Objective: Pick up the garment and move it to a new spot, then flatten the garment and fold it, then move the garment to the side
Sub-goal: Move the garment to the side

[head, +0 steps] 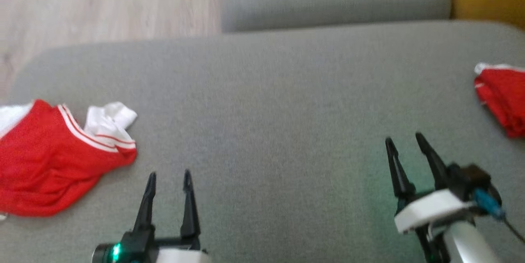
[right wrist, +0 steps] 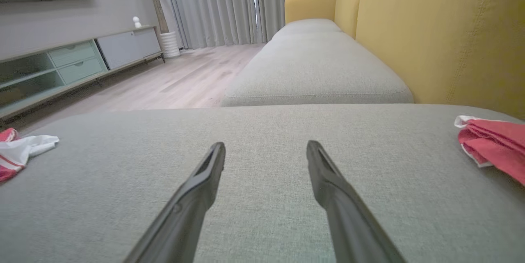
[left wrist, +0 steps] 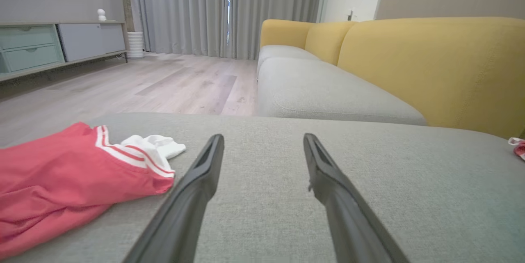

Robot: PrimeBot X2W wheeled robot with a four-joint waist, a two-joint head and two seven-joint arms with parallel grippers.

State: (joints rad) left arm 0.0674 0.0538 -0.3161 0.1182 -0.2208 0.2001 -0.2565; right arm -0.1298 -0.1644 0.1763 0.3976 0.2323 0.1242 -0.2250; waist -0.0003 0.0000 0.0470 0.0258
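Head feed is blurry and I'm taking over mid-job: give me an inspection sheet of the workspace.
Surface: grey sofa cushion, flat; both garments lie on it.
Job's things: crumpled red garment with white trim at the left; folded red garment at the right edge.
Clutter: nothing seen.
Grippers: left gripper open, empty; right gripper open, empty; both clear of the garments.
Cables: blue connector and dark cable at the right wrist.
Surroundings: yellow sofa back, wood floor, grey curtains, low cabinet.
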